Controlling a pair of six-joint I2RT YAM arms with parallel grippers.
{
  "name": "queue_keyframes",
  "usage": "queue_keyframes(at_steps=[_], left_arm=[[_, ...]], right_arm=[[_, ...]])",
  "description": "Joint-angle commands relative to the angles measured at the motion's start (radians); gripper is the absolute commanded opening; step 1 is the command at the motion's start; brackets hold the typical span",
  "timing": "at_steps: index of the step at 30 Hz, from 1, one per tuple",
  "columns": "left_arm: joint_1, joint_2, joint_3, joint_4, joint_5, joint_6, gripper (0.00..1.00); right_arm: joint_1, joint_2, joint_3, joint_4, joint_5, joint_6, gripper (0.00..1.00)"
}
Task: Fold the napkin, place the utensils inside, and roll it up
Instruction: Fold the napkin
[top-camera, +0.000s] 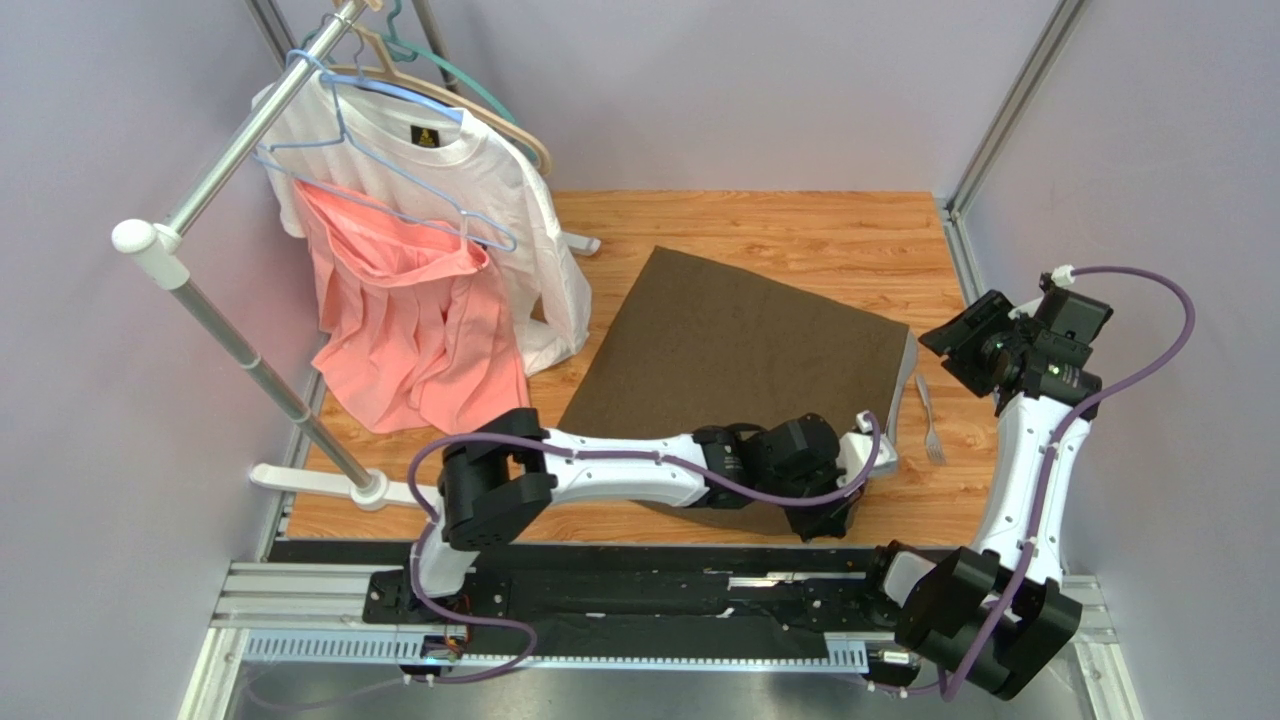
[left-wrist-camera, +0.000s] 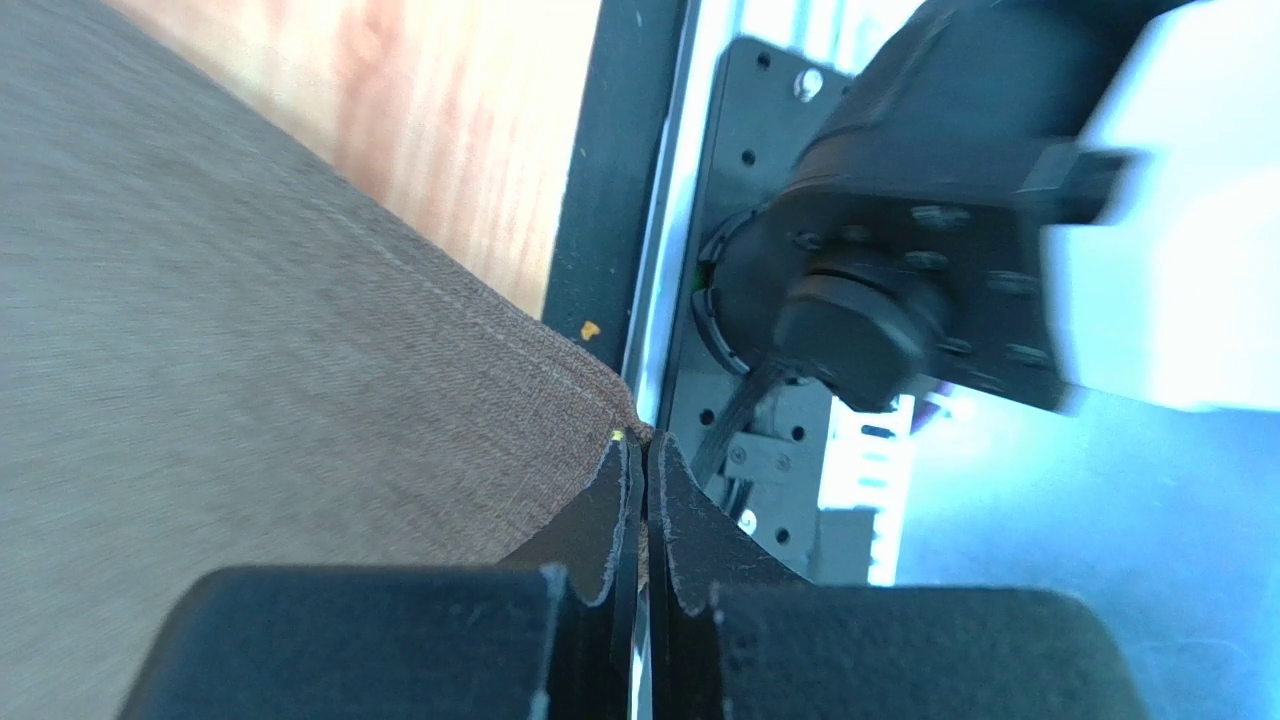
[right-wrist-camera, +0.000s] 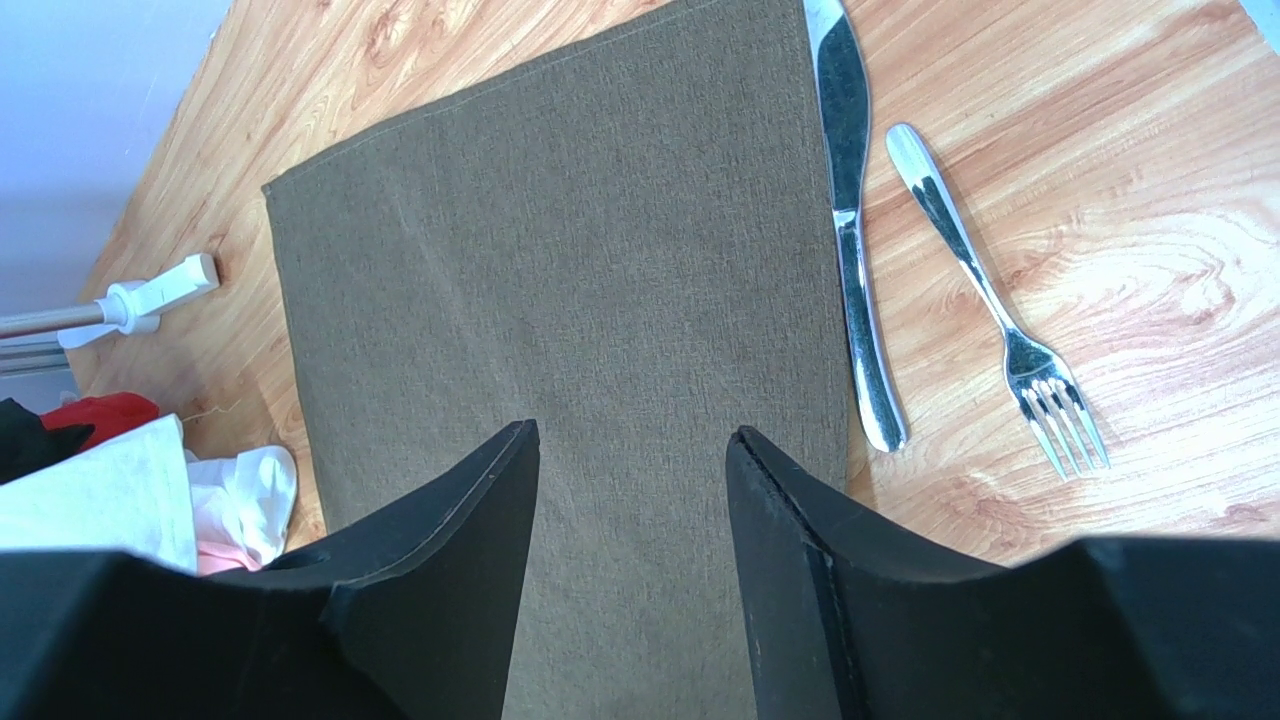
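- Napkin (top-camera: 721, 345): spread flat and unfolded on the table (top-camera: 751, 218) but for one lifted corner; no fold has been made yet.
- Left claw (left-wrist-camera: 643, 465): clenched at the napkin's near corner, the one closest to the arm bases. The corner's tip runs in between the fingertips (left-wrist-camera: 613, 488), so this is judged to be a grip on the cloth.
- Right claw (right-wrist-camera: 631, 443): released, with its jaws standing partly open. It hangs above the napkin, touches nothing and carries nothing.
- Knife (right-wrist-camera: 857, 255): lies along the napkin's edge on the right arm's side. Whether it touches or overlaps the hem cannot be told.
- Fork (right-wrist-camera: 992, 300): lies on bare wood just beyond the knife, clear of the napkin.
- Step in hand (a judgement): the first fold is starting, with the corner pinched and already lifted off the table.
- Next move calls for: carrying the corner across the napkin towards the far side. The grip is shallow and may slip, and dragging cloth could push the knife.
- Hidden or unclear:
  - how much cloth lies between the left fingers;
  - the pinched corner in the top view, covered there by the left wrist;
  - the knife's tip, cut off in the right wrist view.
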Motion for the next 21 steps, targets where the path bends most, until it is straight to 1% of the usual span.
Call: queue_keyframes(at_steps=[1,2,4,5,7,12,18,21], left_arm=[[0.058,-0.111,0.003,-0.091,-0.059,0.055,0.0],[0.101,-0.114,0.01,-0.108,-0.061,0.077,0.0],[0.141,-0.111,0.03,-0.174,-0.058,0.114,0.0],[0.182,-0.109,0.05,-0.191,-0.061,0.158,0.0],[0.224,-0.106,0.063,-0.221,-0.073,0.202,0.0],[0.357,-0.09,0.093,-0.245,-0.036,0.266,0.0],[0.447,0.021,0.202,-0.336,-0.047,0.343,0.0],[0.497,0.061,0.242,-0.334,-0.056,0.363,0.0]], right_arm=[[-0.007,-0.025,0.029,0.017,0.009,0.001,0.53],[-0.005,-0.029,0.026,0.019,0.01,0.007,0.53],[-0.007,-0.027,0.021,0.034,-0.01,0.016,0.53],[-0.007,-0.03,0.018,0.037,-0.013,0.015,0.53],[-0.007,-0.033,0.008,0.038,0.001,0.009,0.53],[-0.007,-0.041,-0.06,0.075,0.002,0.015,0.53],[-0.007,-0.045,-0.095,0.089,0.021,0.013,0.53],[-0.007,-0.049,-0.098,0.086,0.044,0.012,0.53]])
